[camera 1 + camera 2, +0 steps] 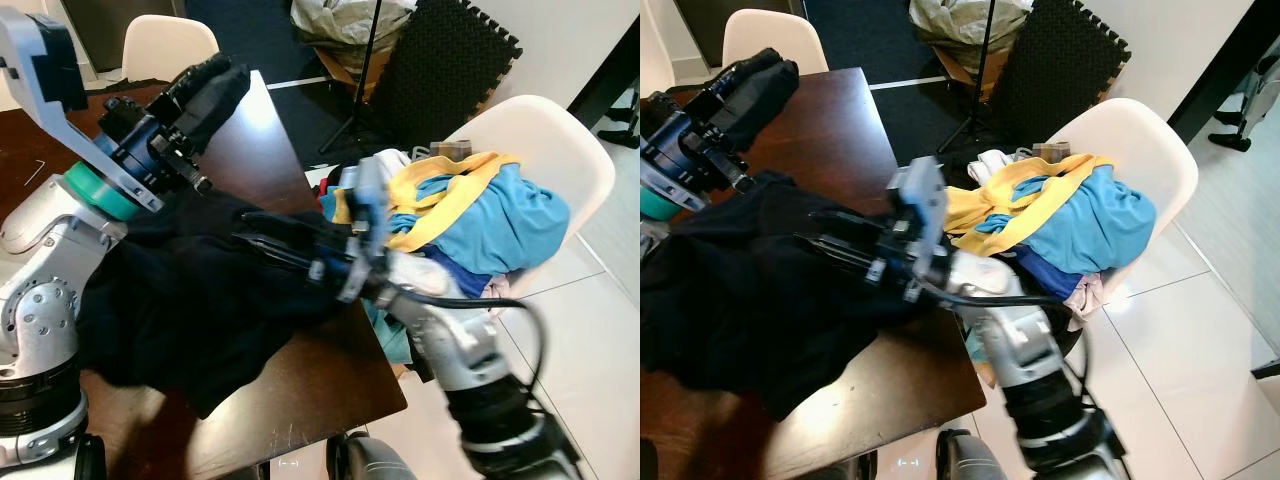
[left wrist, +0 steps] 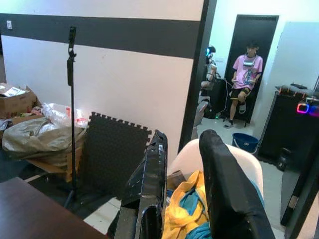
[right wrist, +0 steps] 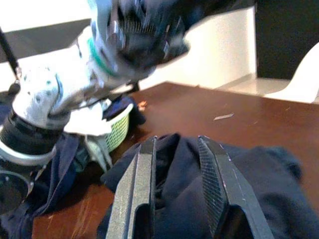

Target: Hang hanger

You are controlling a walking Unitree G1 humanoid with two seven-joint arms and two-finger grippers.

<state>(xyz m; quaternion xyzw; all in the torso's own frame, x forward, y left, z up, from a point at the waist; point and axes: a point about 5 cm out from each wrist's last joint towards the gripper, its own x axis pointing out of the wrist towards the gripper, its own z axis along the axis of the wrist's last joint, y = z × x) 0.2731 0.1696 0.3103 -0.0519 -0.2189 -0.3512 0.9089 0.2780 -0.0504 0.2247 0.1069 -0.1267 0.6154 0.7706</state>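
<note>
In the left eye view, a dark garment (image 1: 190, 310) lies heaped over the brown bench (image 1: 330, 390) in the lower left of the frame. The left hand (image 1: 215, 85) is raised in the upper left, above the bench, its black fingers near together and holding nothing. The right hand (image 1: 255, 235), blurred, reaches in from the lower right to the centre of the frame, its fingers low over the garment. Right of centre, a white chair (image 1: 560, 140) carries a pile of blue and yellow clothes (image 1: 480, 205).

The left wrist view has the two fingers (image 2: 147, 184) set narrowly apart with nothing between them; a person (image 2: 244, 74) sits in a doorway at upper right.

In the right wrist view the fingers (image 3: 139, 194) stand a little apart at lower centre, just over the garment's dark folds. No hanger can be made out in any view.
</note>
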